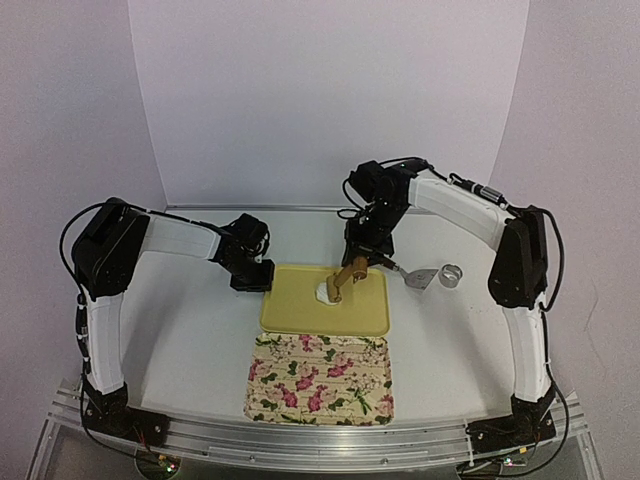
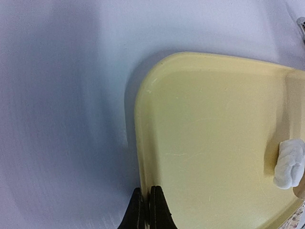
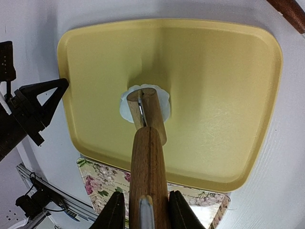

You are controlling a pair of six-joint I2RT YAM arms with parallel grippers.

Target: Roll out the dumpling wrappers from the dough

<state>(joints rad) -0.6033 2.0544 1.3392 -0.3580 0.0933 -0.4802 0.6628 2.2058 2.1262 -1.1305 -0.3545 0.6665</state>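
A white piece of dough (image 1: 324,291) lies on the yellow tray (image 1: 300,318), near its middle. It looks like a thick, uneven lump in the left wrist view (image 2: 289,163), and no thin round wrapper shows. My right gripper (image 1: 360,260) is shut on the handle of a wooden roller (image 1: 345,279). The roller's head rests on the dough (image 3: 163,101) in the right wrist view, with the handle (image 3: 148,167) between my right gripper's (image 3: 143,202) jaws. My left gripper (image 1: 253,278) is shut on the tray's left rim (image 2: 139,157), with its fingertips (image 2: 157,195) pinching the rim.
A floral tray (image 1: 320,378) lies in front of the yellow tray, nearer the arm bases, and shows in the right wrist view (image 3: 102,183). A metal ring cutter (image 1: 452,274) and a metal scraper (image 1: 419,277) lie to the right of the yellow tray.
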